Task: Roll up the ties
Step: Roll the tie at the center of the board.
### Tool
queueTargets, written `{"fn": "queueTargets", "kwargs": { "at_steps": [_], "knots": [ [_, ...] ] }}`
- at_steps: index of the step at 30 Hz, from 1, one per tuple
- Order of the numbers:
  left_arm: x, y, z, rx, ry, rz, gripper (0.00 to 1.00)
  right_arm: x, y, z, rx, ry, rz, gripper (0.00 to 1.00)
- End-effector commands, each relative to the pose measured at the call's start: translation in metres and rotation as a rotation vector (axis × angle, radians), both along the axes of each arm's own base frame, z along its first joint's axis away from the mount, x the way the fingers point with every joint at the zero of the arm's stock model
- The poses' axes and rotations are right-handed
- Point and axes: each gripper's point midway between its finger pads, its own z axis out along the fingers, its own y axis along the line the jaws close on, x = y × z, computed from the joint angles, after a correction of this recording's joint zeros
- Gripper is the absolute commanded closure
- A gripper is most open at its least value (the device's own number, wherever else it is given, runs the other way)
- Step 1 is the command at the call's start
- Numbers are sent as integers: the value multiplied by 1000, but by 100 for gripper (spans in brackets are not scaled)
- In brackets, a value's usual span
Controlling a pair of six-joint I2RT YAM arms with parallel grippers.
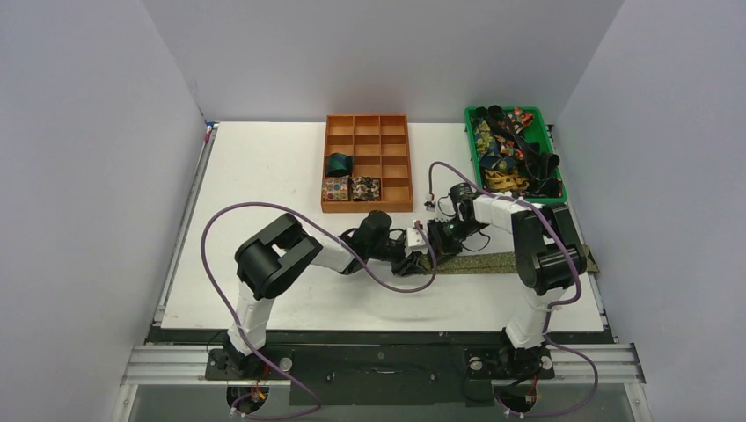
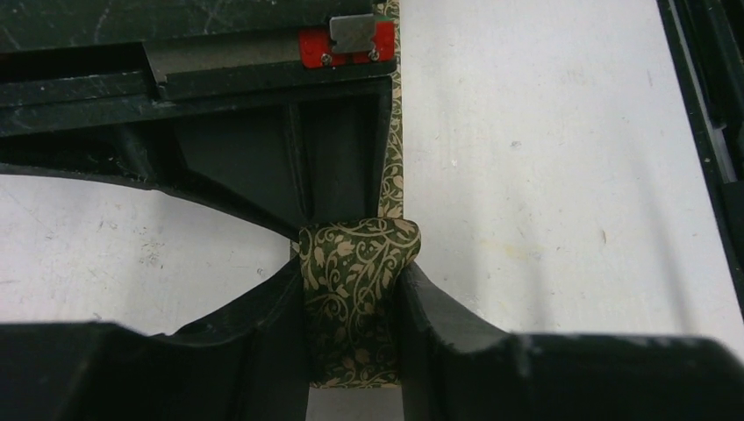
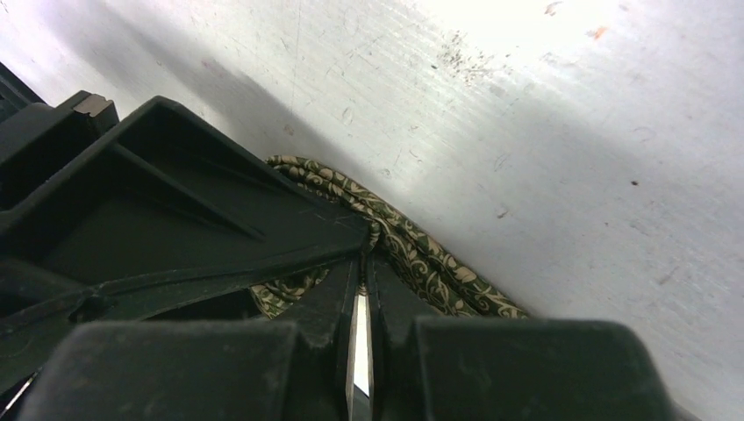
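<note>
An olive-green tie with a gold vine pattern (image 1: pixel 519 261) lies flat across the table's right part. My left gripper (image 1: pixel 412 262) is shut on its folded left end; in the left wrist view the fabric (image 2: pixel 355 263) bulges out between the jaws of the left gripper (image 2: pixel 353 303). My right gripper (image 1: pixel 435 246) is right beside it, its jaws nearly closed and pinching the same tie at the tips. In the right wrist view the right gripper (image 3: pixel 364 263) grips the tie (image 3: pixel 430 263) where it bunches. Both grippers touch or almost touch.
An orange compartment box (image 1: pixel 368 208) behind the grippers holds a teal coil (image 1: pixel 338 163), a floral coil (image 1: pixel 335 188) and a dark flecked coil (image 1: pixel 366 187). A green bin (image 1: pixel 471 132) at the back right holds a heap of loose ties (image 1: pixel 510 154). Purple cables loop over both arms.
</note>
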Motion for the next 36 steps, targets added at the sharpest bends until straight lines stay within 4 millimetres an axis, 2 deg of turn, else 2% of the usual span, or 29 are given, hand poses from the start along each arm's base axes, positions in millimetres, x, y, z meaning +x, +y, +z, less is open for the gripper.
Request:
{"fn": "queueTargets", "kwargs": {
  "at_steps": [1,3,5,9,12,16,22,24,25,27,29,30,31,34,36],
  "knots": [
    [-16,57,-82,356,81,49,74,16,-5,6,7,-101,-12,100],
    [-16,61,-84,383,93,41,78,14,-14,20,28,-93,-29,95],
    [-18,65,-86,409,108,25,80,19,-21,35,58,-106,-61,85],
    [-19,64,-86,421,125,9,80,15,-12,62,139,-126,-53,69],
    [-20,63,-85,425,130,3,80,13,-3,68,175,-115,-45,61],
    [-20,62,-84,427,134,-2,80,10,5,58,160,-97,-17,58],
    [-19,62,-83,431,131,-1,80,8,-1,26,77,-63,8,61],
    [-19,62,-83,434,131,-1,79,7,-3,22,74,-59,17,80],
    [-18,62,-82,435,132,0,79,8,-4,21,69,-63,18,96],
    [-17,61,-79,425,131,-2,73,9,-10,17,50,-75,27,100],
    [-14,58,-71,389,124,-2,62,10,-20,11,18,-73,30,100],
    [-15,56,-63,363,128,-7,53,9,-27,6,-9,-61,28,100],
    [-9,53,-56,326,116,2,48,9,-31,2,-24,-64,33,100],
    [1,40,-18,201,80,3,22,9,-44,-11,-86,-47,32,100],
    [11,30,7,125,15,10,16,9,-47,-15,-102,-42,33,100]
  ]
}}
